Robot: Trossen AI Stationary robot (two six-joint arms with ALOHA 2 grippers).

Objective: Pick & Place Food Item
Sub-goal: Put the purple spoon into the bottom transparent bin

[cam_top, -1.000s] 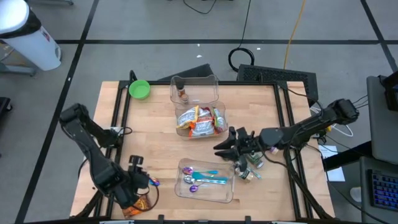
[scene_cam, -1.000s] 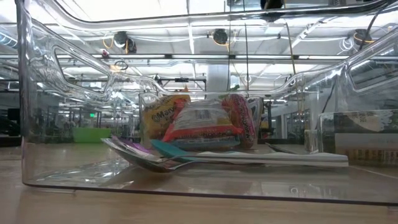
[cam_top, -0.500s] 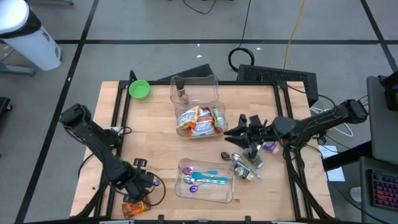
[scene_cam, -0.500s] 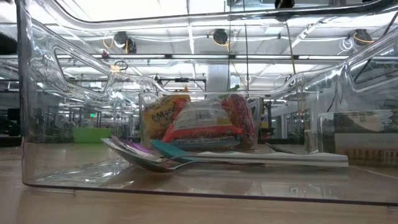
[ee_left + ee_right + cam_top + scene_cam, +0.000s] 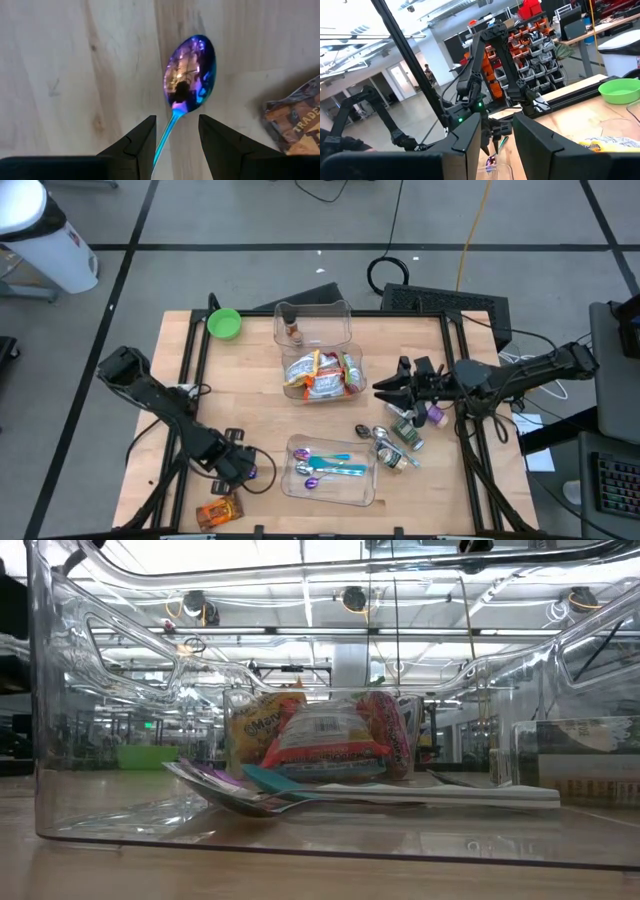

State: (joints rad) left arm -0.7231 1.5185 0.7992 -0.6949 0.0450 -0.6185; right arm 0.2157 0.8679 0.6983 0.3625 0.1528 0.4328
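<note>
An orange snack packet (image 5: pixel 218 510) lies flat near the table's front left corner; its edge (image 5: pixel 295 120) shows in the left wrist view. Beside it an iridescent purple spoon (image 5: pixel 190 70) lies on the wood, bowl up. My left gripper (image 5: pixel 177 125) points down over the spoon (image 5: pixel 258 473), open, one finger on each side of the handle. My right gripper (image 5: pixel 383 390) hangs level above the table's right half, open, with nothing between its fingers (image 5: pixel 496 120). More snack packets (image 5: pixel 320 375) fill a clear bin (image 5: pixel 300 392) at the middle. My left gripper's fingers stand on either side of the spoon's handle (image 5: pixel 165 137), coming from above. The handle runs close along one finger (image 5: pixel 142 145); whether it touches, I cannot tell. The spoon lies flat on the table.
A clear tray (image 5: pixel 365 490) with coloured spoons sits at the front middle. Small loose items (image 5: pixel 398 448) lie to its right. A second clear bin (image 5: pixel 340 315) with a small bottle stands behind the packets, and a green bowl (image 5: pixel 224 323) at the far left.
My left gripper has come down over the purple spoon. My right gripper has drawn back toward the right and far edges, away from the small items beside the tray.
</note>
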